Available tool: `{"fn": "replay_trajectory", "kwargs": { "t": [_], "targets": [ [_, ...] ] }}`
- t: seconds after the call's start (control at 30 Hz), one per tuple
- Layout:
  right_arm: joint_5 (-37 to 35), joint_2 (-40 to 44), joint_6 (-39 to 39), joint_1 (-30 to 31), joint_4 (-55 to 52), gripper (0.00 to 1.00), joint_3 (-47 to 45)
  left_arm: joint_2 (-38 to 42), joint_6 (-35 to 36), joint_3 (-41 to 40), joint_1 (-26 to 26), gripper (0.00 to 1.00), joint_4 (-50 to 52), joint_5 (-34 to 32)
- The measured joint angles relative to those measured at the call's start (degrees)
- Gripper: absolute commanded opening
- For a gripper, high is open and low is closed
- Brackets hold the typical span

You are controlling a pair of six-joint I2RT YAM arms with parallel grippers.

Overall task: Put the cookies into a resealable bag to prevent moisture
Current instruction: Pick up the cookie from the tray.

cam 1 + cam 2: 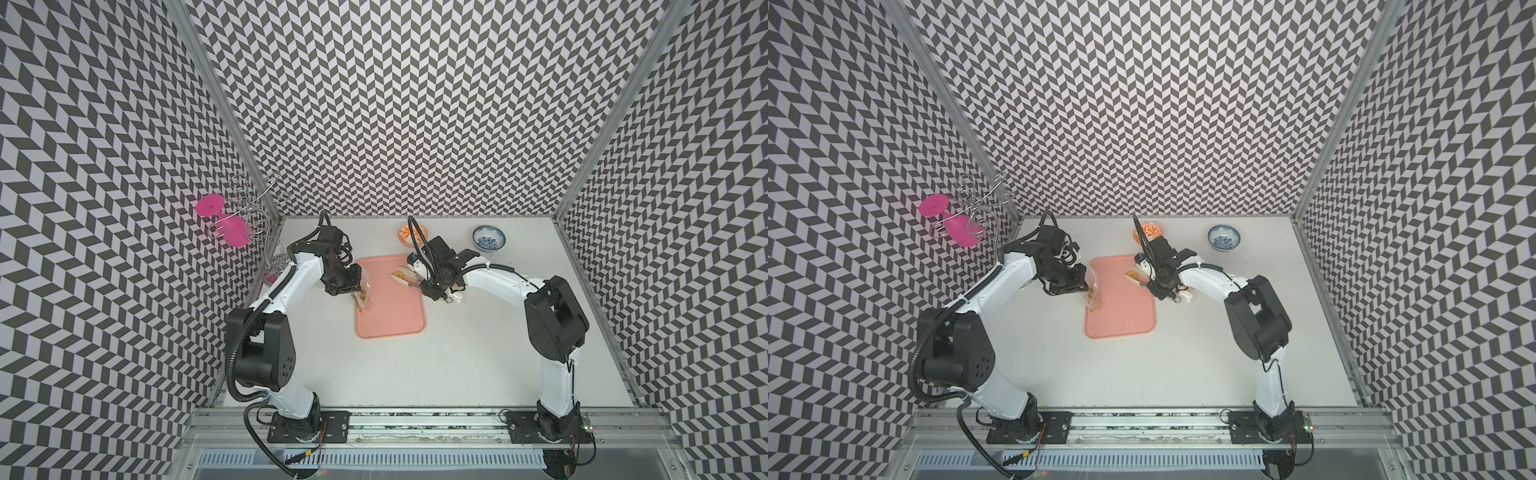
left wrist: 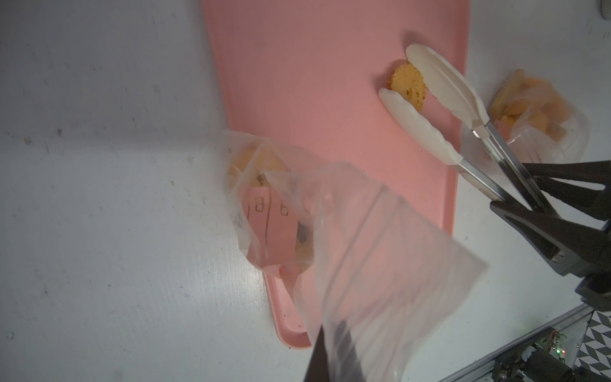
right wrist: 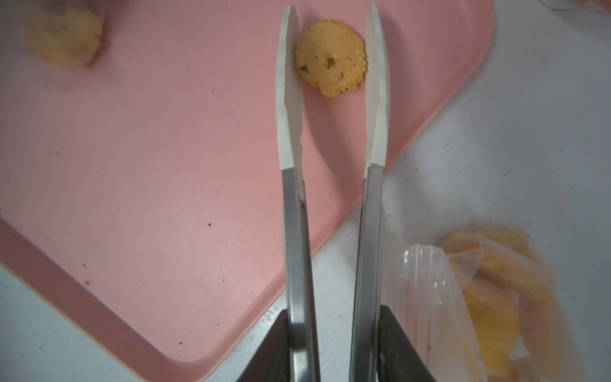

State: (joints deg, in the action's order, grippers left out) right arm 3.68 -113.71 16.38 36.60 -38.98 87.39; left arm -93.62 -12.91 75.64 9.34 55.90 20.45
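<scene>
1. White worktop (image 1: 415, 365) is carrying the pink tray (image 3: 132, 148), and the round cookie (image 3: 330, 58) is held between the tong tips above it, toward the far edge on the right arm's side.
2. You are working the pick-up step. Your right claw (image 3: 334, 344) is clenching the steel handles of the tongs (image 3: 294, 231), and their white tips are bracketing the cookie. Both tips are pressing its rim, so I judge the pinch is made.
3. Your left claw (image 1: 353, 286) is clenched on the resealable bag (image 2: 380, 248), hanging it over the tray's left edge. Bagged cookies (image 2: 251, 162) are sitting in its lower end. I cannot tell how wide the mouth is gaping.
4. Next you are looking at a gentle hold, since the cookie is probably brittle, then a carry across the tray to the bag's mouth.
5. Watch the second bag (image 3: 489, 297) of yellow pieces. It is lying on the worktop just beside the tray, close under the tong handles, and could snag.
6. At the back, the orange bowl (image 1: 411, 232) and blue bowl (image 1: 489, 238) are standing near the right arm's wrist. The wire rack (image 1: 249, 216) with pink glasses (image 1: 232, 230) is standing well apart.
</scene>
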Motion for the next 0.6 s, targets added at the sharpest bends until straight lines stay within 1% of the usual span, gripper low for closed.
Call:
{"fn": "replay_trajectory", "kwargs": {
  "t": [0.2, 0.3, 0.43, 0.6],
  "targets": [
    [0.3, 0.3, -0.6, 0.0, 0.0, 0.32, 0.4, 0.0, 0.0, -1.0, 0.0, 0.0, -0.3, 0.1],
    [2.4, 1.7, -1.9, -0.9, 0.1, 0.32, 0.3, 0.0, 0.1, -1.0, 0.0, 0.0, -0.6, 0.4],
    [8.9, 7.6, -5.2, -2.6, 2.6, 0.32, -3.1, -0.2, 0.3, -1.0, -0.4, 0.0, -1.4, 2.4],
    [21.8, 16.5, -13.1, -5.2, 10.3, 0.32, -11.9, -0.7, 0.4, -1.0, -1.8, 0.0, -3.3, 6.3]
  ]
}}
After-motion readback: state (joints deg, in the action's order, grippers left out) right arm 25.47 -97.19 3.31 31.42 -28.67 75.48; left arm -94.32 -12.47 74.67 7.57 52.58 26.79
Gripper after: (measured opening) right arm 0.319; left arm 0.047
